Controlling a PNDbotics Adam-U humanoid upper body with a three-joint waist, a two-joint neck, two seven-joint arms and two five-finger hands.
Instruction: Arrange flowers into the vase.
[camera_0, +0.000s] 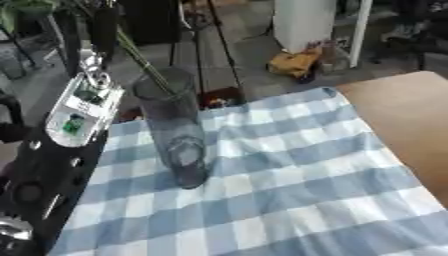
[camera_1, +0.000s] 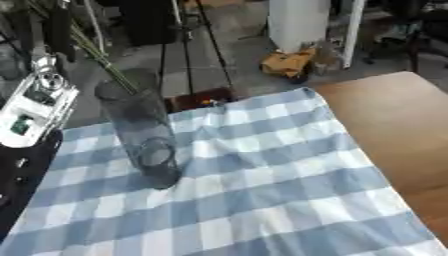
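While the vase stands upright, the scene reads as follows.

Vase (camera_0: 175, 135): clear dark-tinted glass cylinder, upright on the checked cloth near the tabletop's left edge, toward its far side.

Flower stems (camera_0: 144, 62): several thin green stalks slanting down from the upper left, their lower ends at the vase's rim; whether they have entered the mouth is not clear.

Left hand (camera_0: 103, 30): dark shape at the top left, above the vase, at the upper part of the stems; how far its fingers are closed cannot be told, nor whether they have hold of the stems.

Left arm (camera_0: 80, 107): silver and white forearm section with green marks, coming up along the left edge, black parts below it toward the near left corner.

Cloth (camera_0: 289, 175): blue and white check, covering most of the tabletop from the left edge across.

Tabletop (camera_1: 402, 120): bare light wood showing along the right side and far right corner.

Right hand: shows in neither view.
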